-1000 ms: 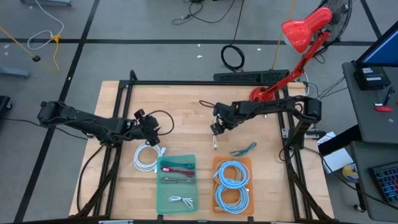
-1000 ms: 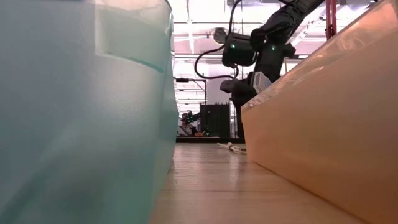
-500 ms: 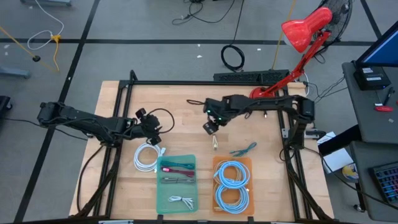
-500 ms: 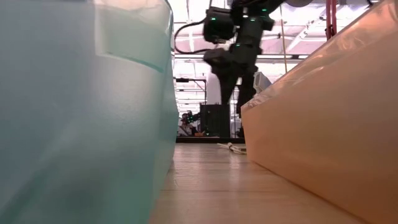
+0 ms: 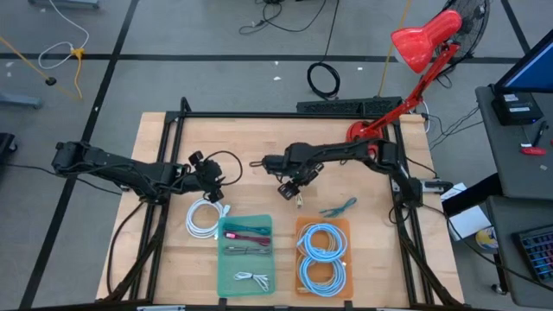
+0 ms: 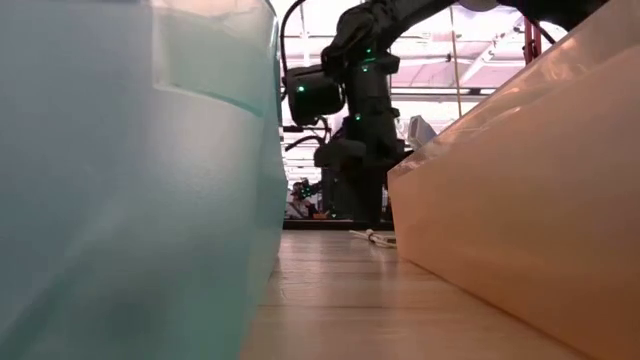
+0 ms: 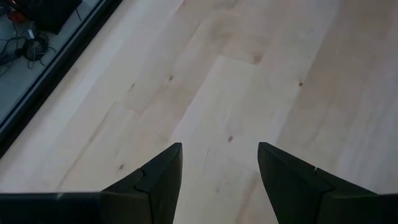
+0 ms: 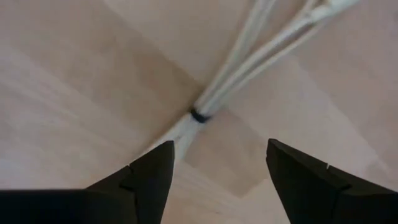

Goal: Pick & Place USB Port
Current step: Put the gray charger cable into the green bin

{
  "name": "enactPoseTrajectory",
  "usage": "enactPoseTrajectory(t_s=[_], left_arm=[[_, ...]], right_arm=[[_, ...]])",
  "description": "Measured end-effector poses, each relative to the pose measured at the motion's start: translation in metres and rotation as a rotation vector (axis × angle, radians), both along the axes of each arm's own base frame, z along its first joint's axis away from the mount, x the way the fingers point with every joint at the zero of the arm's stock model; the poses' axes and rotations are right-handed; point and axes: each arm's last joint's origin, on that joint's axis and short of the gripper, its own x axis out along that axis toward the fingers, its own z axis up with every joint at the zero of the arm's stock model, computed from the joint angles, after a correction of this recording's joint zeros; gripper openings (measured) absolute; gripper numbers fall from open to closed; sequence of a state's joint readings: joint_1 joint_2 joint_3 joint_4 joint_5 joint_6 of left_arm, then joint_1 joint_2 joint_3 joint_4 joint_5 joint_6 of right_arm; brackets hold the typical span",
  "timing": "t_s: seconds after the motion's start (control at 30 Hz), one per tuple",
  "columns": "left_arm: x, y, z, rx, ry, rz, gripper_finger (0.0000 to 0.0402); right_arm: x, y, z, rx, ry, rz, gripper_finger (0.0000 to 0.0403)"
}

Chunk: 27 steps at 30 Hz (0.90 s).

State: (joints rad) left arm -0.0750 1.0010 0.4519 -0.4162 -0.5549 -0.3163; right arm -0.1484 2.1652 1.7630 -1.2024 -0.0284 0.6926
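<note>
The right wrist view gives the closest look: a bundle of pale cream cable (image 8: pixel 249 59), cinched by a small dark tie (image 8: pixel 198 116), lies flat on the wooden table (image 8: pixel 74 93) directly between the right arm's two dark fingers (image 8: pixel 146 177), which stand wide apart with nothing in them. From above the same cable (image 5: pixel 299 198) is only a small pale sliver near the table's middle, just beside the right gripper (image 5: pixel 289 184).

The overhead camera shows what the wrist cameras cannot — the whole layout. The right arm reaches in from the table's right side, stretched across toward the centre with its wrist bent down over the cable. The left arm extends in from the left, low over the table, its gripper (image 5: pixel 210 177) near a coiled white cable (image 5: pixel 204 216) and well apart from the cream bundle. Toward the near edge sit a green tray (image 5: pixel 244 276) holding a few cables and an orange tray (image 5: pixel 298 226) holding coiled blue cable; a teal cable (image 5: pixel 338 208) lies loose between the right gripper and the orange tray.

The left wrist view shows mostly bare wood, fingers (image 7: pixel 155 180) spread and empty.

The table-level camera — hemmed in by the green tray wall (image 6: pixel 130 180) and the orange one (image 6: pixel 520 200) — shows the right arm (image 6: pixel 360 110) coming down behind the cable (image 6: pixel 375 237), which rests on the table surface.
</note>
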Motion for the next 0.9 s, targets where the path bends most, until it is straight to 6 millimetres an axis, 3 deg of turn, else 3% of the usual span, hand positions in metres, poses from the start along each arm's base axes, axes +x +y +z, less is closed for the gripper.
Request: enactPoseTrajectory(t_s=[0.47,0.9], left_arm=[[-0.001,-0.01,-0.001,-0.003,0.013,-0.057,0.0214],[-0.001,-0.011,-0.001,-0.006,0.011,-0.06,0.0214]], right_arm=[[0.013,0.005,-0.003,-0.073,-0.123,-0.037,0.0262],[0.012,0.003,-0.004,-0.132,-0.115,-0.058,0.0224]])
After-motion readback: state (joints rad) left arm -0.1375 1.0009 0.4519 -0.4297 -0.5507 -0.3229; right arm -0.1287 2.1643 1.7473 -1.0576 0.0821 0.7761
